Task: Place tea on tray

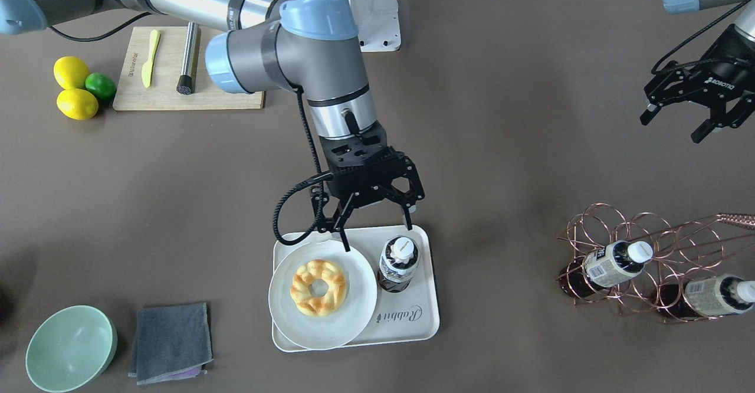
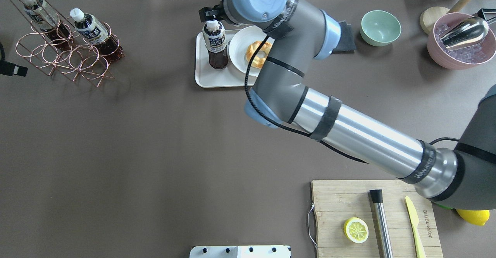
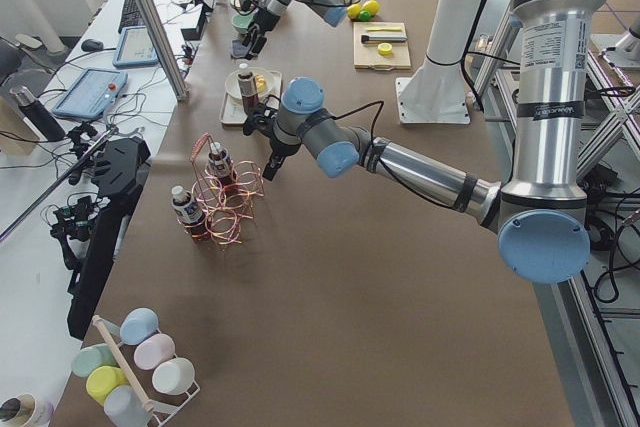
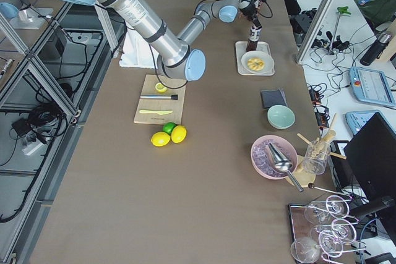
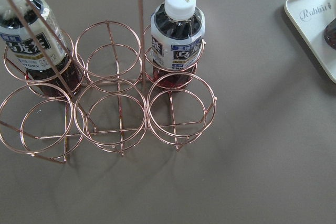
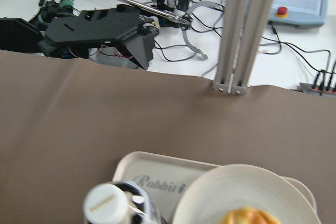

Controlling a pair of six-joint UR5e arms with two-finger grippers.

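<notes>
The tea [image 1: 399, 263] is a small bottle of dark liquid with a white cap. It stands upright on the cream tray [image 1: 413, 322] marked "Rabbit", next to a round plate. It also shows in the overhead view [image 2: 215, 43] and at the bottom of the right wrist view [image 6: 113, 205]. My right gripper [image 1: 377, 235] hangs open well above the tray, apart from the bottle and holding nothing. My left gripper [image 1: 672, 127] is open and empty, raised on the robot side of the wire rack.
A copper wire rack [image 1: 649, 245] holds two similar bottles [image 5: 177, 40]. A white plate [image 1: 354, 322] with a ring pastry fills half of the tray. A cutting board [image 1: 189, 86], lemons [image 1: 71, 71], a green bowl [image 1: 71, 349] and a grey cloth [image 1: 171, 343] lie around.
</notes>
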